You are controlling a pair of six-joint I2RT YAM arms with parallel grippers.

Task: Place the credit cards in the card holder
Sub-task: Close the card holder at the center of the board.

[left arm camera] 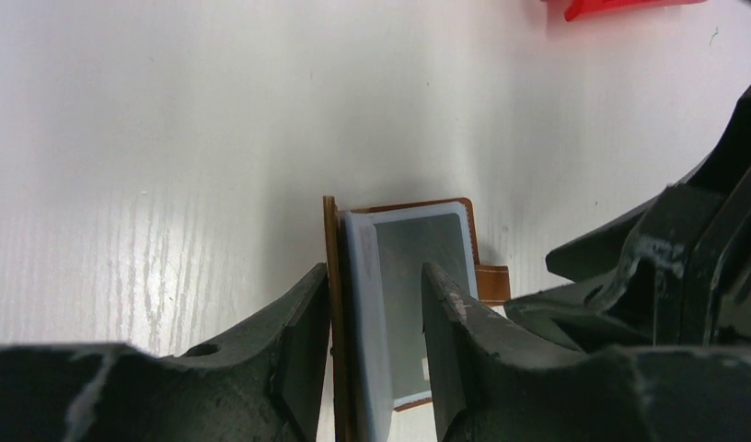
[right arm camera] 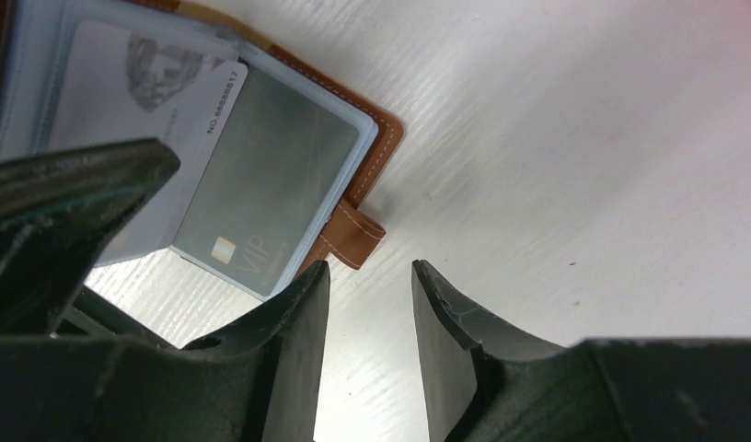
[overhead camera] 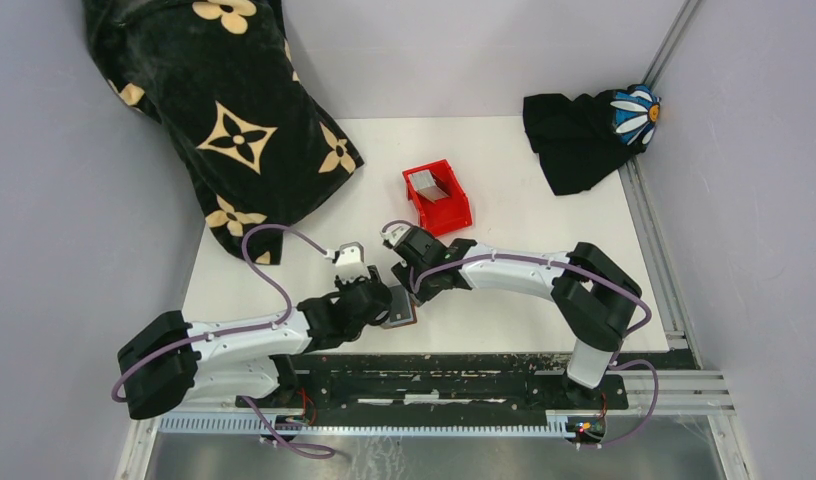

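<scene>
Two hands meet at the front middle of the counter [overhead camera: 524, 210]. On the left, the left hand [left arm camera: 375, 276] has its fingers either side of one raised leaf of the card holder [right arm camera: 386, 138], brown cover and pale plastic sleeve together. Whether they press it or only flank it I cannot tell. The card holder sits open on the counter between the two hands, its snap tab flat on the surface. A grey card [right arm camera: 261, 175] marked VIP sits most of the way inside a sleeve, its chip end seeming to poke out a little. Just right of it, the right hand [right arm camera: 370, 267] hangs with fingers apart and nothing between them. Farther right and back, the red bin [overhead camera: 454, 215] holds a second card [overhead camera: 426, 182]. By my reckoning one card is nearly housed and at least one is left to fetch.
</scene>
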